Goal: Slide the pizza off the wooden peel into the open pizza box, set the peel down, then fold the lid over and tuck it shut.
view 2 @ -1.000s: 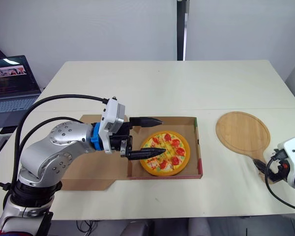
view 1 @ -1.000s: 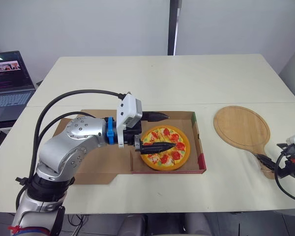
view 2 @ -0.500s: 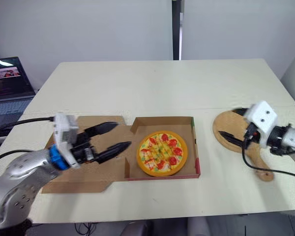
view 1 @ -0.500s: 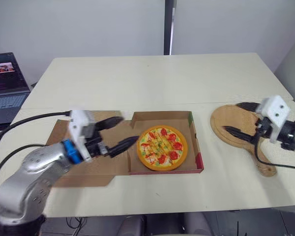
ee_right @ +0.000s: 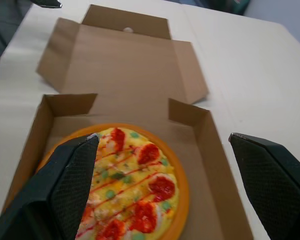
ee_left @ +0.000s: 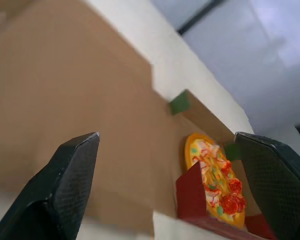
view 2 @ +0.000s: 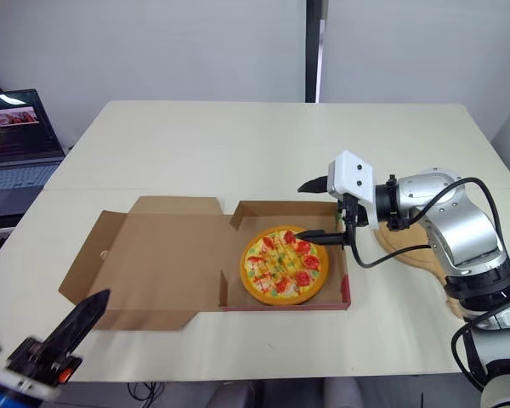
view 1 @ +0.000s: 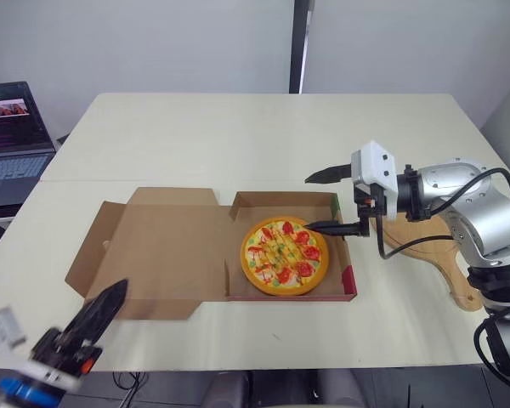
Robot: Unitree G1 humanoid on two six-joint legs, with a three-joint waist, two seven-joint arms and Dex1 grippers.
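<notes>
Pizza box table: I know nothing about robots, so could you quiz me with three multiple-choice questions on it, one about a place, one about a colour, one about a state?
1. Where is the pizza? A on the floor; B in the box; C on a chair.
2. What colour is the pizza's rim? A orange; B blue; C white.
3. How is the lid? A folded shut; B lying open, flat; C torn off.

Answers: 1 B, the box walls stand on three sides of it. 2 A, an orange ring edges the toppings. 3 B, it is spread flat beside the tray and joined to it.
</notes>
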